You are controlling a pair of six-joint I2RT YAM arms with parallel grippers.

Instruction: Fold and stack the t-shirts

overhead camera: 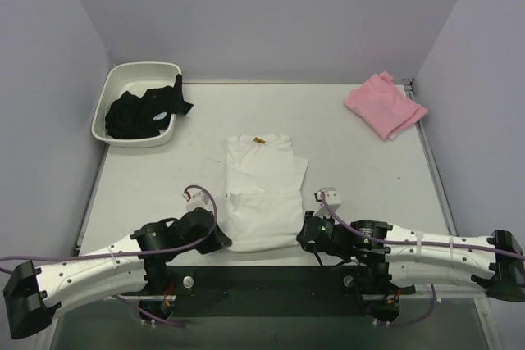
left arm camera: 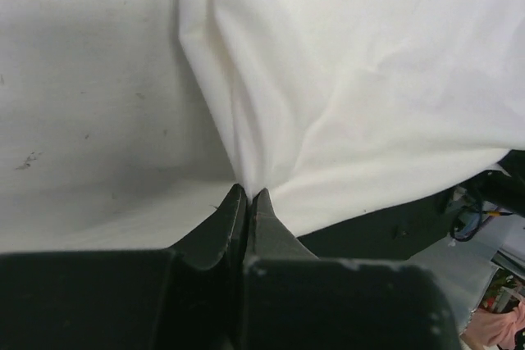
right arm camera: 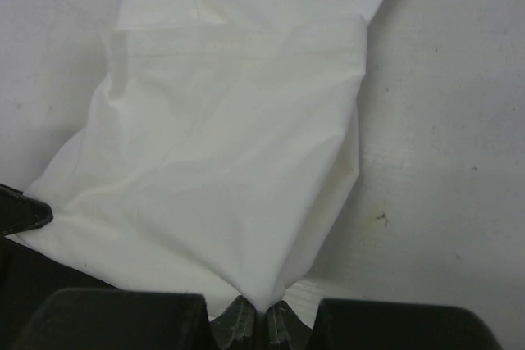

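The white t-shirt (overhead camera: 262, 190) lies in the middle of the table, folded into a rectangle, its yellow neck tag (overhead camera: 259, 140) at the far end. My left gripper (overhead camera: 223, 241) is shut on the shirt's near left corner (left arm camera: 250, 186). My right gripper (overhead camera: 302, 235) is shut on the near right corner (right arm camera: 271, 301). The cloth puckers at both pinch points. The pink t-shirt (overhead camera: 384, 105) lies folded at the far right corner of the table. The white shirt's print does not show.
A white plastic tub (overhead camera: 111, 96) at the far left holds dark clothing (overhead camera: 143, 112). The table's black near edge (overhead camera: 271, 276) runs just below both grippers. Purple walls enclose the table on three sides.
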